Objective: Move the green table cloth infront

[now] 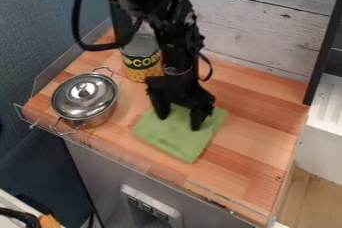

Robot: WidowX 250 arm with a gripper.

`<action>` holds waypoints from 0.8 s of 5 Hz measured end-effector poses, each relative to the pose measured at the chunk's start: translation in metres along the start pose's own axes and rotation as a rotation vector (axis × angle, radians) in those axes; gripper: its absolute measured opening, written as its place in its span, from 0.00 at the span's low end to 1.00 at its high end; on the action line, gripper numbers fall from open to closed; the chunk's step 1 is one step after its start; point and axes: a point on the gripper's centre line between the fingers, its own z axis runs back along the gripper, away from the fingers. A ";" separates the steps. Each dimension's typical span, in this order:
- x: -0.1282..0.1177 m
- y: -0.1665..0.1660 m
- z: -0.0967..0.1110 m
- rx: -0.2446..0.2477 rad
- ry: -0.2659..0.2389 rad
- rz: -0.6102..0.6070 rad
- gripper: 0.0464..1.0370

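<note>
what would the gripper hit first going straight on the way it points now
Most likely the green cloth, lying below the gripper on the wooden surface; whether cloth and gripper touch is unclear.

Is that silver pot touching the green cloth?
Apart. The camera view shows a strip of bare wooden counter between the pot and the cloth.

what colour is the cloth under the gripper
The cloth is plain green, best seen in the camera view.

1 readable word, "CORN", stands on the can's label.
</note>
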 end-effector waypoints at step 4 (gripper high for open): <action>0.011 -0.014 0.055 -0.094 -0.046 0.012 0.96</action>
